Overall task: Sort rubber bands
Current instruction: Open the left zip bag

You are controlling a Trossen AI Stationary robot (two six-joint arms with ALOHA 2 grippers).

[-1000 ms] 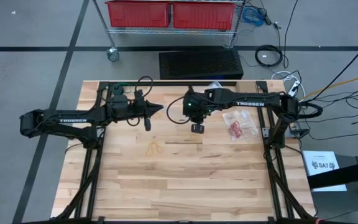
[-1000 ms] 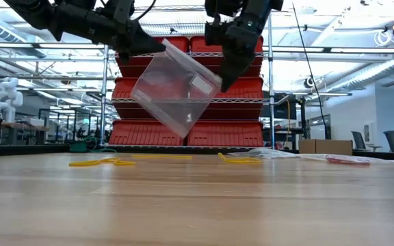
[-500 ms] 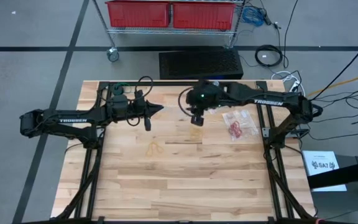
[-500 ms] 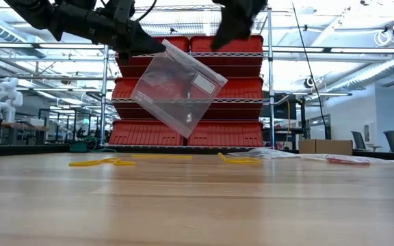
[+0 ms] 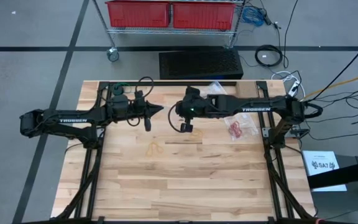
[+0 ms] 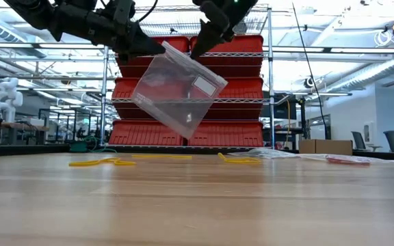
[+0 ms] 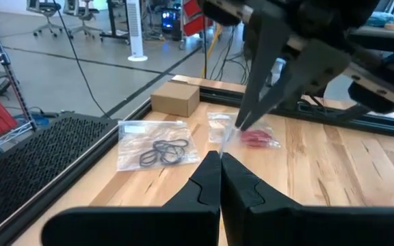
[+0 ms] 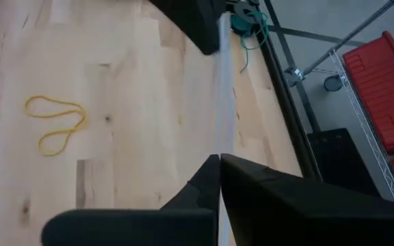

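Rubber bands (image 5: 155, 149), yellowish, lie loose near the table's (image 5: 185, 186) middle. Above its far edge, the left gripper (image 6: 157, 49) is clamped on a top corner of the clear bag (image 6: 176, 89) and the right gripper on the middle of its top edge. Uneven pulling could tear one corner free.

Yellow rubber bands (image 5: 155, 149) lie flat, mid-table.

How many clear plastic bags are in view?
3: one bag held aloft between both grippers, one with black bands, one with red bands on the table. More may be hidden.
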